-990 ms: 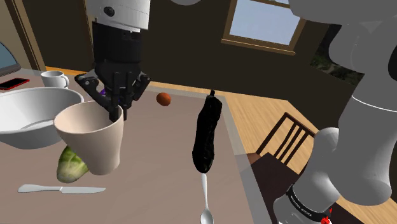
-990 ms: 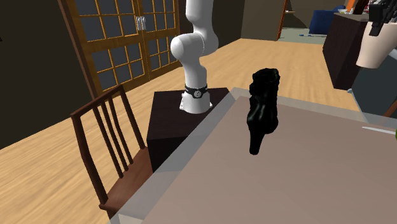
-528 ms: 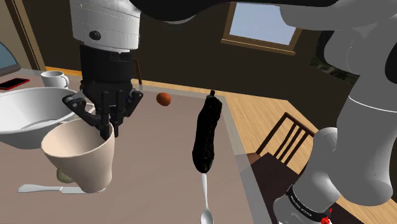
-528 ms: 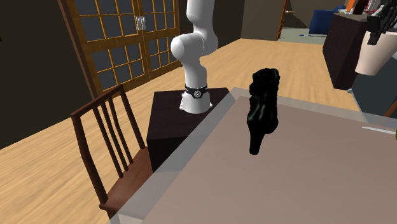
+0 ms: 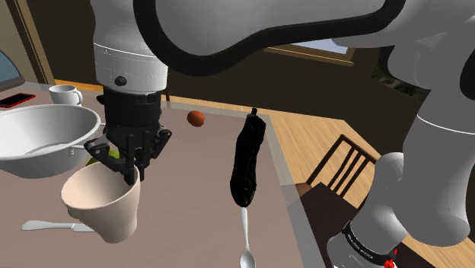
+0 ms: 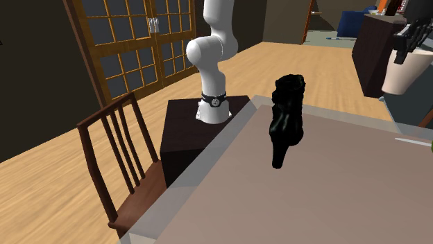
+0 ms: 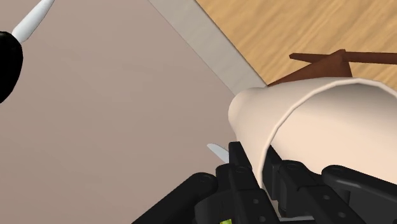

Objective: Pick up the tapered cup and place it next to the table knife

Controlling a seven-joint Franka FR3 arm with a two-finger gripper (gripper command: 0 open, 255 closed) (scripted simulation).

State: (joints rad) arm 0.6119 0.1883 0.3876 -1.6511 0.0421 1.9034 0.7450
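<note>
The claw (image 5: 131, 172) pinches the rim of the tapered cup (image 5: 103, 205) — one black finger inside, one outside — so the smooth cream cup, wide at the mouth and narrow at the base, hangs tilted from it. Just below, partly behind the cup, the slim grey table knife (image 5: 42, 225) lies flat on the matte brown table (image 5: 190, 190). Beyond the claw sits a broad white bowl (image 5: 34, 145), then a small white mug (image 5: 65, 94).

In the shoulder view the big white bowl (image 5: 38, 133) crowds the held cup (image 5: 103, 209) at ten o'clock, and the knife (image 5: 42, 225) lies on the counter (image 5: 186, 194) at eight o'clock. Toward three o'clock the counter is bare up to the tall black object (image 5: 247, 160), open for the end effector (image 5: 131, 175).
</note>
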